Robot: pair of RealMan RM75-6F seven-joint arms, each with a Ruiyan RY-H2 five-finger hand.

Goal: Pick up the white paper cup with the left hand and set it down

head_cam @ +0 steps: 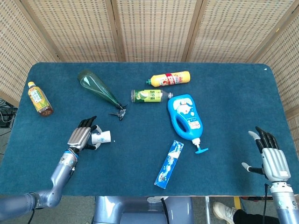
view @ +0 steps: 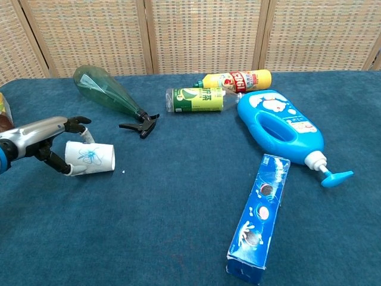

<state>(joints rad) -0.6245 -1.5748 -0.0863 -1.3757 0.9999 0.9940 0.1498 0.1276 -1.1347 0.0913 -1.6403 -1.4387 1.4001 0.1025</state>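
The left hand is holding the white paper cup with a blue flower print, lying on its side on the blue desk, left side. Needs to tip it up w/ a soft grip, then let go. The right hand is open, holding nothing.

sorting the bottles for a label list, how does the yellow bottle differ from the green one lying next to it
The yellow bottle is longer, with a red label band and a green cap; the green bottle is shorter and stubbier, with a green and white label and a pale cap. The yellow bottle lies farther back on the table, slightly tilted; the green bottle lies nearer the blue detergent bottle. Both lie on their sides, untouched by either hand.
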